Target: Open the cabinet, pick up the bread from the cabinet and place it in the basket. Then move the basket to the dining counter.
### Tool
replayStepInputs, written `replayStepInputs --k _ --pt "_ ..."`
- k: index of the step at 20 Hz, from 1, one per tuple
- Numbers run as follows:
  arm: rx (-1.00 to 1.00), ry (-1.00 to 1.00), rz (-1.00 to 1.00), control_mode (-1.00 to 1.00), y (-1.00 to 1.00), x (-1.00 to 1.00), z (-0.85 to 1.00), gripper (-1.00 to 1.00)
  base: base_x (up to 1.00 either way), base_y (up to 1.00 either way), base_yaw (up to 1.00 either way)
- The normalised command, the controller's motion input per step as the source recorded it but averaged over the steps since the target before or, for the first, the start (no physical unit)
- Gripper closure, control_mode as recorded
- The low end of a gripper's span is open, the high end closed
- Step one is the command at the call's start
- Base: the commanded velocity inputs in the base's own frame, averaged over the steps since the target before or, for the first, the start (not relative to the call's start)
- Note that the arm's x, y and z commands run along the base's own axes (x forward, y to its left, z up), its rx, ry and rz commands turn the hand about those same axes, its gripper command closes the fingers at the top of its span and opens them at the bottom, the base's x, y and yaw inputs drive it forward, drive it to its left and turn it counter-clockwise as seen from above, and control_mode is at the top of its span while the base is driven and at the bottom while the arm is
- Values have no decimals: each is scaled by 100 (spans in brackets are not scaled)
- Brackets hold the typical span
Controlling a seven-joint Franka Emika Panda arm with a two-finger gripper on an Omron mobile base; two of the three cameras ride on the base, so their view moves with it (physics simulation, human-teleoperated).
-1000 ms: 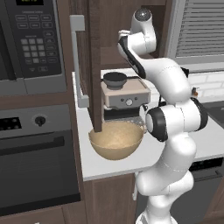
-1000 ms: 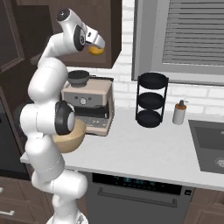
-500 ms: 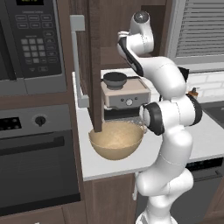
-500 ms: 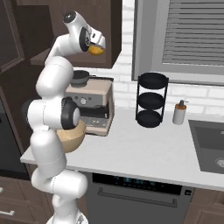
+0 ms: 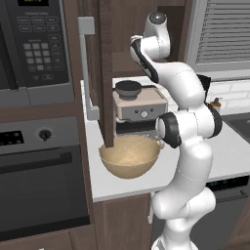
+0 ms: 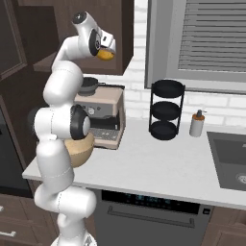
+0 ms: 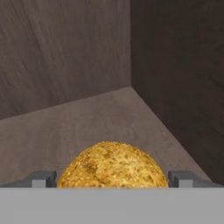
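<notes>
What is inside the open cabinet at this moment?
A round bread sits on the cabinet floor near the back corner, between the open claw fingers. The bread's lower part is hidden.

A boxy silver-and-black coffee machine [image 6: 101, 117] stands on the small white counter [image 6: 158, 168]. A black three-tier round rack [image 6: 165, 109] stands near it, a small white soap bottle [image 6: 196, 124] just beside that. A black microwave [image 5: 31, 49] hangs above a black oven [image 5: 41, 180].
</notes>
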Motion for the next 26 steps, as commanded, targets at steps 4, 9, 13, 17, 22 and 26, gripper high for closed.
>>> replayStepInputs --k 4,9,13,17,22,26 --pt "-7 2 15 -100 31 5 -100 100 0 0 0" --pt "-9 -16 21 -100 41 4 -100 100 0 0 0" --pt "-8 -5 19 -100 47 -1 -62 100 0 0 0" --pt "-3 6 9 -100 50 -19 13 100 0 0 0" --pt "0 12 5 -100 48 -64 25 100 0 0 0" --pt "0 -8 3 -100 29 -100 -7 100 0 0 0"
